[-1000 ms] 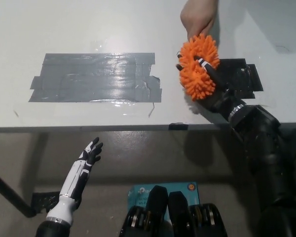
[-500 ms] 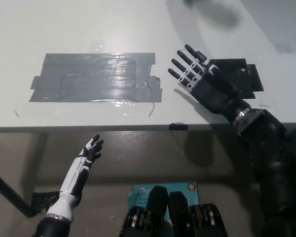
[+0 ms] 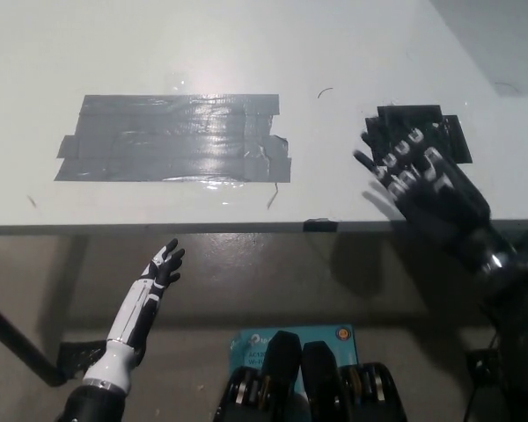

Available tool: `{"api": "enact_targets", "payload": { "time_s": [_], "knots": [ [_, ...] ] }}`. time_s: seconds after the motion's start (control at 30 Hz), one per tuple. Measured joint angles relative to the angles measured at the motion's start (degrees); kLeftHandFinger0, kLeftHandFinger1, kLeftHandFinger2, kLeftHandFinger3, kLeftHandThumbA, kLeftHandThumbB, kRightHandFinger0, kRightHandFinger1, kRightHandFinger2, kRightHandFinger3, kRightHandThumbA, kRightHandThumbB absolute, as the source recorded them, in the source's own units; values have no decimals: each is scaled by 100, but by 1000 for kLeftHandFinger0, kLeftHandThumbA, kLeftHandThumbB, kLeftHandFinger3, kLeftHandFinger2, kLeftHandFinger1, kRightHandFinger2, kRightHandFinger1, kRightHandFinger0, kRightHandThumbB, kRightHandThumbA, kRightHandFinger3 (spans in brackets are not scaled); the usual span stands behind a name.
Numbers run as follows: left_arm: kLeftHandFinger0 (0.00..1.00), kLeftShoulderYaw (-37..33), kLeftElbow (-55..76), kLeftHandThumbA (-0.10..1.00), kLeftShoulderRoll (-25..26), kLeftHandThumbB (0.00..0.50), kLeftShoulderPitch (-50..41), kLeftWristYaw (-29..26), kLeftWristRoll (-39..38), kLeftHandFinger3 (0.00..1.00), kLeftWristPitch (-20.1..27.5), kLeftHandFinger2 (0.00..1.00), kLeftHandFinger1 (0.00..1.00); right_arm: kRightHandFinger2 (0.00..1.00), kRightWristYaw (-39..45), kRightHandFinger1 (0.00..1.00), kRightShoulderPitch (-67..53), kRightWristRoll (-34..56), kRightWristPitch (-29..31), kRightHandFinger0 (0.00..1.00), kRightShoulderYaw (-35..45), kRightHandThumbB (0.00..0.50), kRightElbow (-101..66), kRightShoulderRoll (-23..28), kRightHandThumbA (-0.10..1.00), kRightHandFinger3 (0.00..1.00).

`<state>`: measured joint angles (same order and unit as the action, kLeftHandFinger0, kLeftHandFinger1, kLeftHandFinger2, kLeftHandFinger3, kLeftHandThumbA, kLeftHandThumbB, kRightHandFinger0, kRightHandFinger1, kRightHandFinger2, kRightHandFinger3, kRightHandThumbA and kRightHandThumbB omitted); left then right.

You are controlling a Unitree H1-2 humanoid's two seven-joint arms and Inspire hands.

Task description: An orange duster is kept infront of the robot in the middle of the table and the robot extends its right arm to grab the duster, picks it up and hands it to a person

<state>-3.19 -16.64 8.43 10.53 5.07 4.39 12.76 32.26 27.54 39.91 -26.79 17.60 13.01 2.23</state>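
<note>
The right robot hand [image 3: 427, 180] hangs over the near right part of the desk [image 3: 246, 53], fingers spread and gripping nothing. The orange duster is nowhere in view. Just beyond and partly beneath this hand lies a black tape patch [image 3: 418, 123]; well off to its left lies a wide grey tape patch [image 3: 172, 138]. The left robot hand [image 3: 158, 277] rests below the desk edge at the lower left, fingers loosely apart, empty.
</note>
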Motion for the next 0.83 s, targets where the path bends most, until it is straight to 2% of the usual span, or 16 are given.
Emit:
{"api": "enact_targets", "payload": {
  "time_s": [0.17, 0.2, 0.27, 0.3, 0.37, 0.4, 0.47, 0.57, 0.83],
  "knots": [
    [1000, 1, -10, 996, 2, 173, 14, 1, 0, 1000, -20, 1000, 1000, 1000, -114, 1000, -1022, -255, 187, 1000, -87, 346, -1161, 3, 1000, 1000],
    [1000, 1, -13, 991, 2, 172, 17, 1, -1, 1000, -20, 1000, 1000, 1000, -121, 1000, -1122, -308, 243, 1000, -109, 367, -1236, 6, 1000, 1000],
    [1000, 1, -27, 984, 2, 177, 27, 1, -2, 1000, -20, 1000, 1000, 1000, -176, 1000, -1483, -580, 482, 1000, -227, 379, -1369, 30, 1000, 1000],
    [1000, 1, -34, 981, 0, 177, 28, 1, -2, 1000, -20, 1000, 1000, 1000, -218, 1000, -1622, -718, 578, 1000, -294, 340, -1364, 41, 1000, 1000],
    [1000, -1, -45, 978, -4, 177, 27, 1, -2, 1000, -20, 1000, 1000, 1000, -282, 1000, -1783, -979, 755, 1000, -414, 294, -1338, 60, 1000, 1000],
    [1000, -1, -46, 978, -5, 177, 27, 1, -2, 1000, -20, 1000, 1000, 1000, -303, 1000, -1821, -1061, 811, 1000, -452, 294, -1315, 67, 1000, 1000],
    [1000, -1, -53, 977, -7, 180, 25, 0, -1, 1000, -21, 1000, 1000, 1000, -387, 1000, -1918, -1372, 1038, 1000, -613, 261, -1218, 114, 1000, 1000],
    [1000, -1, -75, 976, -7, 190, 22, 0, -1, 1000, -20, 1000, 1000, 1000, -476, 1000, -1983, -1675, 1259, 1000, -782, 289, -1123, 175, 1000, 1000],
    [1000, -1, -117, 976, -10, 184, -14, -2, 3, 1000, -19, 1000, 1000, 1000, -768, 1000, -2027, -2611, 1833, 1000, -1314, 310, -910, 424, 1000, 1000]
  ]
}}
